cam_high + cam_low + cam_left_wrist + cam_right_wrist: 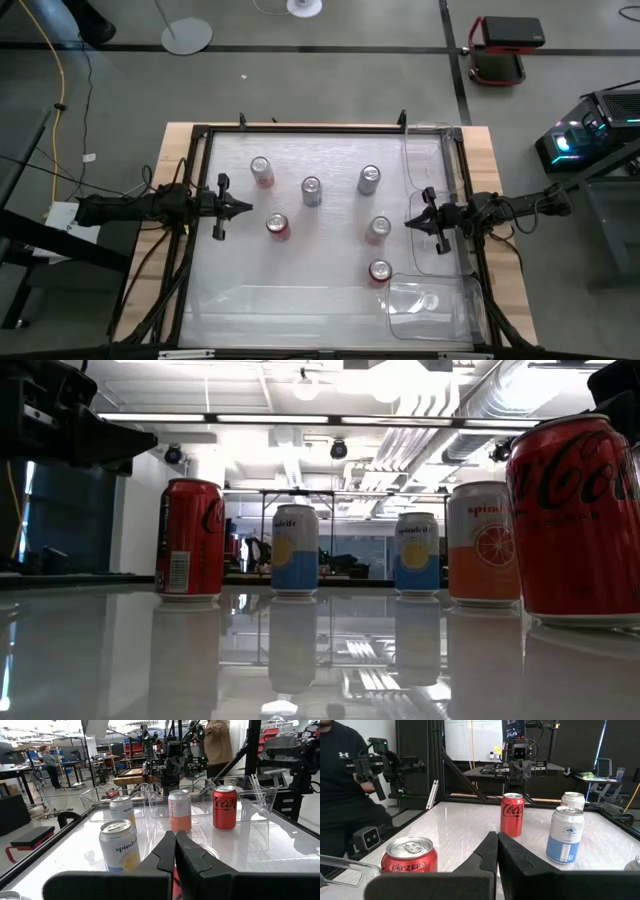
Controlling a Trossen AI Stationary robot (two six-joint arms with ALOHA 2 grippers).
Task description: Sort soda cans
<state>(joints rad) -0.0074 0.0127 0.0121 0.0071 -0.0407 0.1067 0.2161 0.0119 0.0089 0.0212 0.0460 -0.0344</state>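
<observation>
Both claws clenched, idling at opposite counter edges: left claw [243,208], right claw [411,224]. Six soda cans [311,191] standing mid-counter [330,300], glossy white, reflecting ceiling lights. Person [340,795] standing beyond.

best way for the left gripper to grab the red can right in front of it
Grip the red can around the middle of its upright round body, coming in level from the left gripper side. It stands upright with open table around it, and the fingers, now shut, must open first.
</observation>
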